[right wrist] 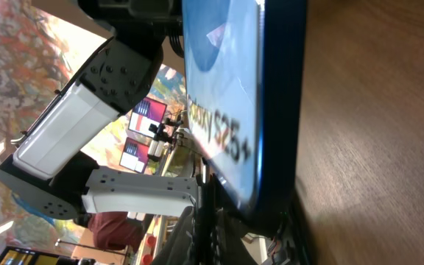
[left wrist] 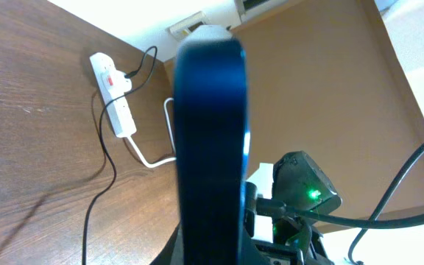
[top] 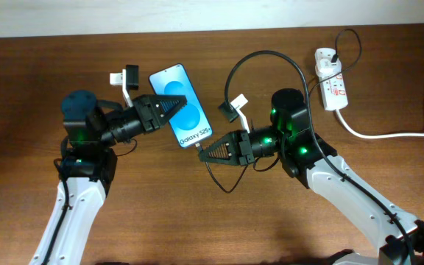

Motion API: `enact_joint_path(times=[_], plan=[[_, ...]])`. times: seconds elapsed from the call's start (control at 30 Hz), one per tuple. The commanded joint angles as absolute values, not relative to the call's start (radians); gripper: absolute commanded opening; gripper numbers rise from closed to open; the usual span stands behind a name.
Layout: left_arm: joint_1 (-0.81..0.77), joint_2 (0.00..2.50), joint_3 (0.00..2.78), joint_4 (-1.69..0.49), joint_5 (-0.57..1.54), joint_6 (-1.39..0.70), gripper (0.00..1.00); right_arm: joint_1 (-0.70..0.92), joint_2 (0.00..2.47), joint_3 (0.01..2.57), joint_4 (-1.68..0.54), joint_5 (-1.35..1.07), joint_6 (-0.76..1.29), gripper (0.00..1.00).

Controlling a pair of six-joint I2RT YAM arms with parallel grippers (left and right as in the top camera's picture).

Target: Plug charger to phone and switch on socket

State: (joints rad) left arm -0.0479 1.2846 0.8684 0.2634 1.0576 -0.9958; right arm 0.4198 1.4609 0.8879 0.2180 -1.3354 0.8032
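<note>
Slim blue-screened smartphone (top: pixel 191 126) pinched in left claw (top: pixel 174 105), thin black charger cable (top: pixel 267 52) pinched at its tip in right claw (top: pixel 202 152) against smartphone's lower edge, white power strip (top: pixel 332 81) well apart.

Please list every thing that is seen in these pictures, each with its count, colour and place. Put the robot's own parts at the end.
phone: one, blue screen with dark edges, left of the table's middle, gripped by the left tool.
charger cable: one, black, arching from the power strip side over to the phone's lower end.
power strip: one, white with red marks, far right of the table.
thick cord: one, white, running from the power strip to the right edge.
table: one, brown wood, under everything.
left tool: one, black, shut on the phone.
right tool: one, black, shut on the cable's end at the phone's lower edge.
</note>
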Motion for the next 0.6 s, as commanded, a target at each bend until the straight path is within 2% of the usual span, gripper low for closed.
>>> enact_joint_path(times=[0.0, 0.57], plan=[[-0.054, 1.275, 0.883, 0.276, 1.057, -0.997, 0.00, 0.425, 1.466, 0.891, 0.225, -1.350, 0.805, 0.04], [-0.054, 1.275, 0.883, 0.275, 1.058, -0.999, 0.00, 0.425, 1.466, 0.891, 0.213, -1.354, 0.888, 0.04]])
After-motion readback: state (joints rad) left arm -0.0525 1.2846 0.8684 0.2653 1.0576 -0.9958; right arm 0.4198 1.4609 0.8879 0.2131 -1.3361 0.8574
